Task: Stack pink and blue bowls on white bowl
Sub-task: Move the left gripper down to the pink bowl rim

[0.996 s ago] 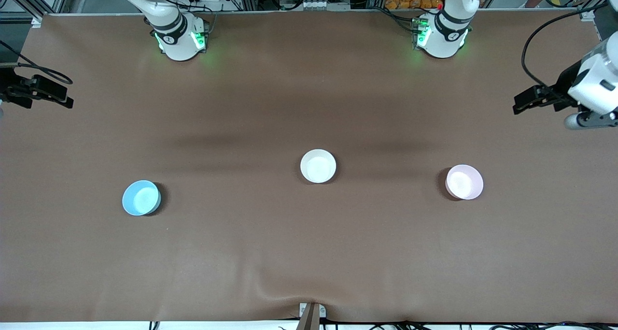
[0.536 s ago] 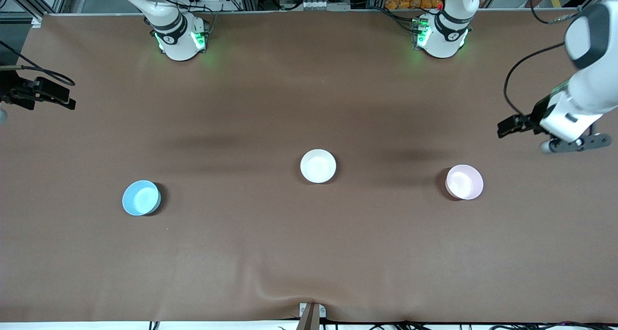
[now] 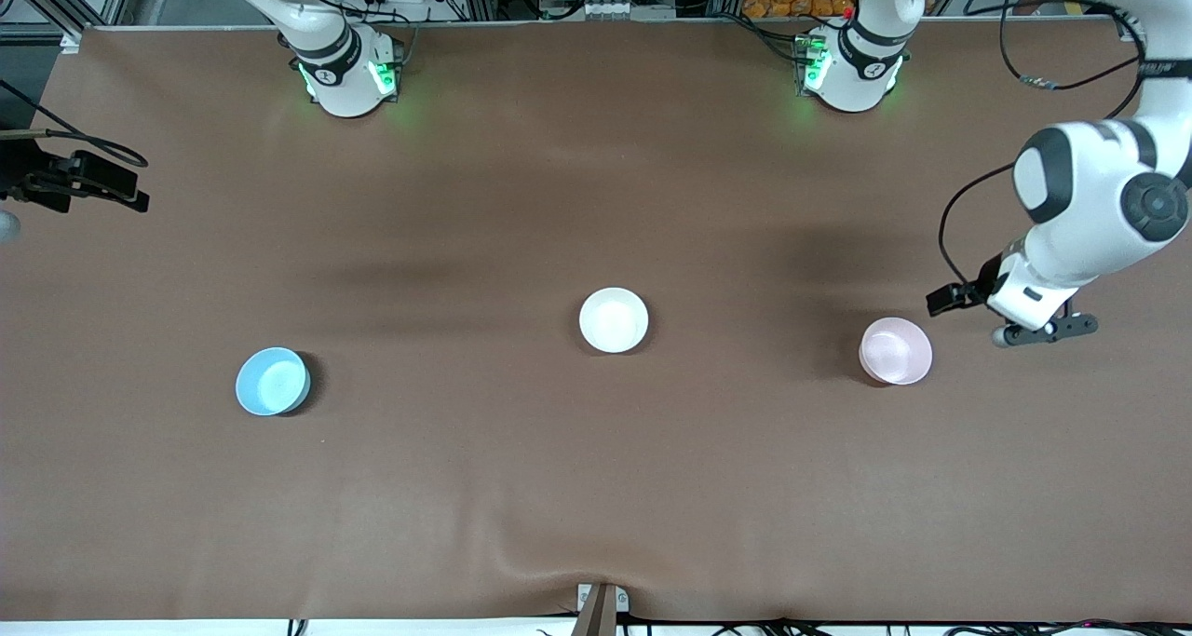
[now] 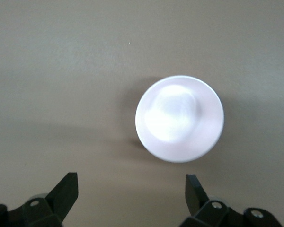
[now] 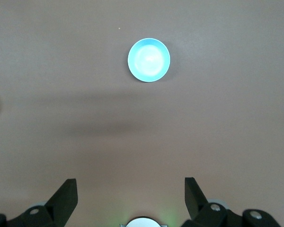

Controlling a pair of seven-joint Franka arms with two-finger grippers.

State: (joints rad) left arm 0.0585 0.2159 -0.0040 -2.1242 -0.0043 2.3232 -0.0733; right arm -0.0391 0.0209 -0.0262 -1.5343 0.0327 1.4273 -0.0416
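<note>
The left arm [image 3: 1085, 198] is reaching out from its base and bending down at its end of the table. The left gripper [image 4: 131, 195] is hanging in the air with its jaws spread wide apart, holding nothing. The right arm [image 3: 307, 21] is waiting at its own end of the table. The right gripper [image 5: 130, 196] is up high, pointing down, and its jaws are wide apart and holding nothing too.

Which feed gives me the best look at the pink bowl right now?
The left wrist view: the pink bowl sits near the middle of the frame, empty, ahead of the open left gripper. The front view shows it small on the table. The right wrist view misses it.
</note>
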